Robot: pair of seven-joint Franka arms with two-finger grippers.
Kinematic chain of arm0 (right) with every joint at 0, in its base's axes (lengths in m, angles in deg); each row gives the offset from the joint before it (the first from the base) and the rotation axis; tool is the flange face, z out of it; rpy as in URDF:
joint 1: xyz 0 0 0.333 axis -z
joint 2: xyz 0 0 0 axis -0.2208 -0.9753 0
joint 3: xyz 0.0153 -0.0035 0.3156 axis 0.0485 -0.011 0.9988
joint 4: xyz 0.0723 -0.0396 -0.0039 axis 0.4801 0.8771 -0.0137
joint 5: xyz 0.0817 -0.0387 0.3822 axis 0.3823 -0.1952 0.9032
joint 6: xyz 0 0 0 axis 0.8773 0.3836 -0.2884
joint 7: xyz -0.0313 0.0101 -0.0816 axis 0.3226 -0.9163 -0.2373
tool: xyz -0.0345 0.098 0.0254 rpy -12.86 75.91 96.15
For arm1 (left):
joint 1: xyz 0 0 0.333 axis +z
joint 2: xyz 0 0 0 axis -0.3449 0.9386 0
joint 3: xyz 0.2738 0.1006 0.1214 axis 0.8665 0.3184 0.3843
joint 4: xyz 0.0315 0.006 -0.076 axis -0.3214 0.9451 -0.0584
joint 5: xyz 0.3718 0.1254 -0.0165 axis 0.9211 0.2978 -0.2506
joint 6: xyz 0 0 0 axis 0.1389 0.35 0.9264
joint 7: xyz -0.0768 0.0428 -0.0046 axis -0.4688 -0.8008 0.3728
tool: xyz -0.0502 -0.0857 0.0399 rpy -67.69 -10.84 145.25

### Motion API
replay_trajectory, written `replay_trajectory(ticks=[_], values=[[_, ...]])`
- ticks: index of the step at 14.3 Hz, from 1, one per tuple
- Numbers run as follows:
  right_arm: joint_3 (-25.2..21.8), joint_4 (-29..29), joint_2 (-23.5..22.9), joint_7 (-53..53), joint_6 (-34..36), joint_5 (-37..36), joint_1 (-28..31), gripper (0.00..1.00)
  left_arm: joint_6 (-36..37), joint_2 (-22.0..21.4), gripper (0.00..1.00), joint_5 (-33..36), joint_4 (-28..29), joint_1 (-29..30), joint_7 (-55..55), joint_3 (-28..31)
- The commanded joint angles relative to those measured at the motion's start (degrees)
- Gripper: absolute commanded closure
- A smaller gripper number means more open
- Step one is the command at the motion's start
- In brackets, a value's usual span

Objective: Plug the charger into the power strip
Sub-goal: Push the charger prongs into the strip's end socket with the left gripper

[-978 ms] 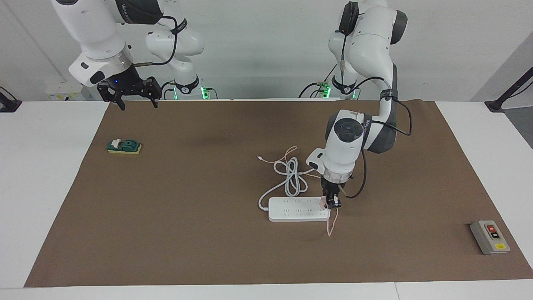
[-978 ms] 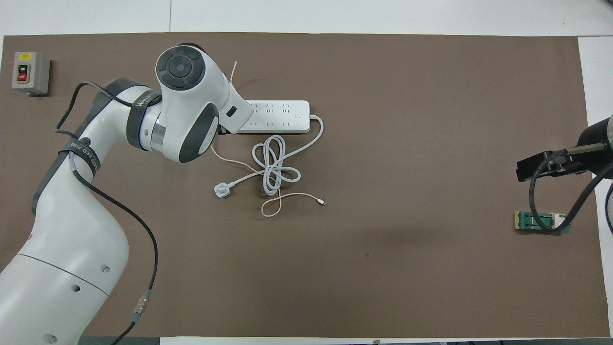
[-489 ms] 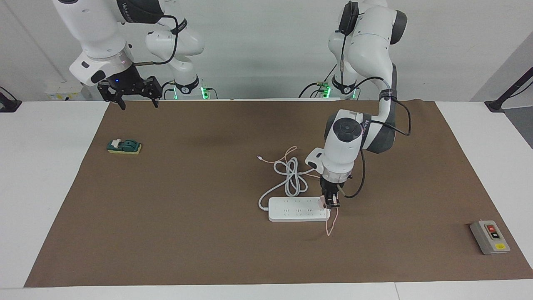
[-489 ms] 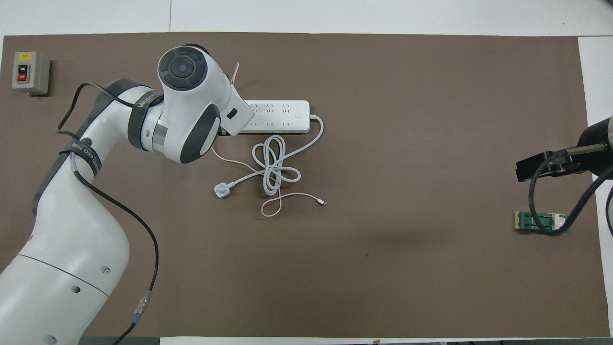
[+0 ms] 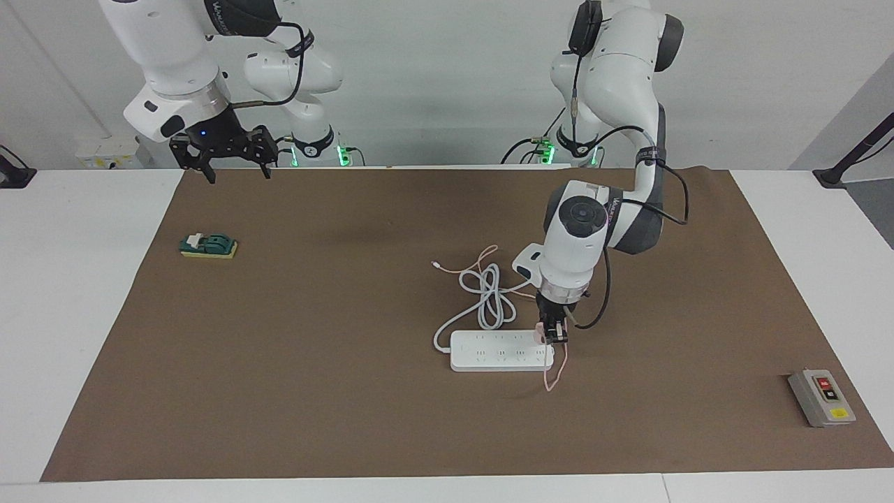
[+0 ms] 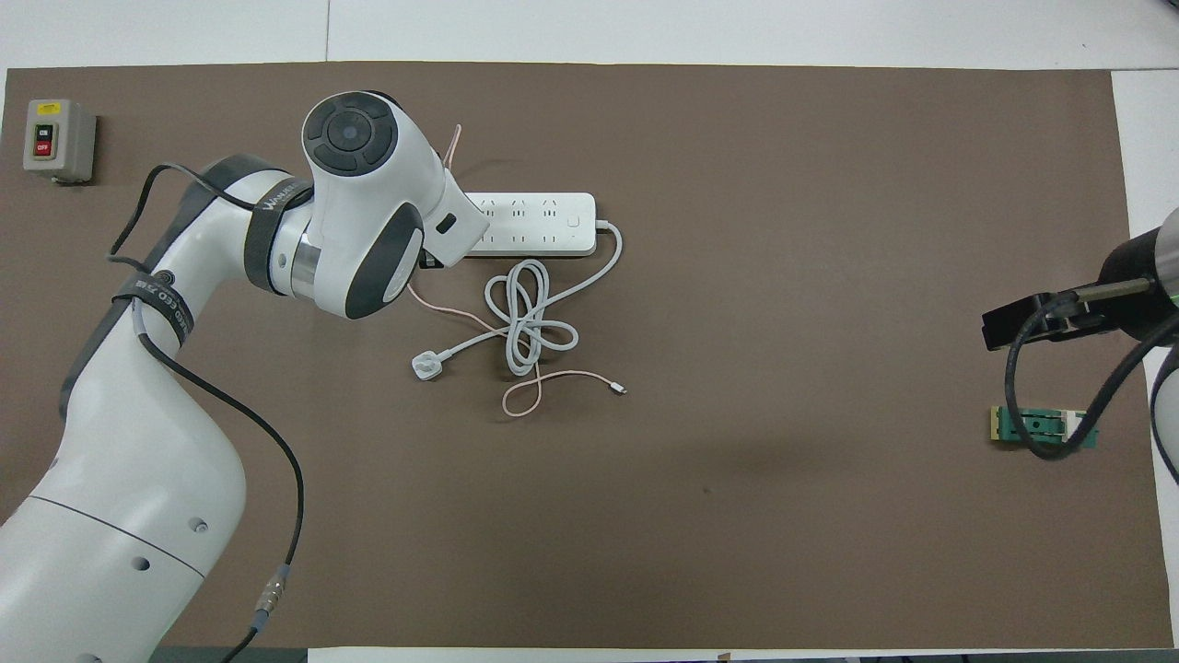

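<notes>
The white power strip (image 5: 499, 351) (image 6: 534, 224) lies flat near the mat's middle. My left gripper (image 5: 553, 337) points straight down over the strip's end toward the left arm's side, shut on the small pale pink charger (image 5: 539, 334). The charger sits right at the strip's top face; I cannot tell whether its prongs are in a socket. Its thin pink cable (image 5: 552, 370) (image 6: 553, 376) dangles off the strip's end and also trails over the mat. In the overhead view the left wrist hides the gripper and charger. My right gripper (image 5: 234, 171) hangs open over the mat's edge by the right arm's base.
The strip's thick white cord (image 5: 489, 297) (image 6: 530, 318) lies looped nearer the robots, ending in a white plug (image 6: 426, 366). A grey button box (image 5: 822, 397) (image 6: 58, 138) sits at the left arm's end. A green-and-yellow block (image 5: 208, 245) (image 6: 1041, 426) lies under the right arm.
My left gripper has shifted a little with the charger, moving the dangling cable. The right gripper has drifted a bit toward the table's middle.
</notes>
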Motion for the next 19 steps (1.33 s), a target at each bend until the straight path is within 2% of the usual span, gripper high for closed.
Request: replay_trajectory(ticks=[1,7,10,12,15,16,18,19], values=[[0.37,0.01,0.59,-0.63,0.41,-0.16,0.31,0.00,-0.70,-1.07,1.00,-3.32,3.77,-0.65,0.34,0.24],[0.37,0.10,0.68,-0.54,0.41,-0.16,0.40,0.00,-4.03,-1.16,1.00,-3.68,4.65,-0.74,0.33,0.24],[0.37,0.10,0.68,-0.46,0.41,-0.16,0.75,0.00,-3.52,-0.11,1.00,-3.24,2.55,-0.47,0.51,0.24],[0.37,0.10,0.68,-0.46,0.41,-0.16,0.84,0.00,0.50,0.77,1.00,-3.06,1.06,-0.47,0.34,0.33],[0.37,0.10,0.68,-0.46,0.41,-0.16,0.75,0.00,2.37,2.53,1.00,-2.98,-0.53,-1.00,0.25,0.42],[0.37,0.10,0.68,-0.46,0.41,-0.16,0.75,0.00,3.85,3.31,1.00,-2.98,-2.54,-1.43,0.16,0.51],[0.37,0.36,0.77,-0.54,0.41,-0.16,0.75,0.00,9.56,7.79,1.00,-2.98,-8.68,-3.36,0.07,0.59],[0.37,0.28,0.77,-0.54,0.41,-0.16,0.75,0.00,7.67,7.80,1.00,-3.06,-8.36,-3.55,0.07,0.59]])
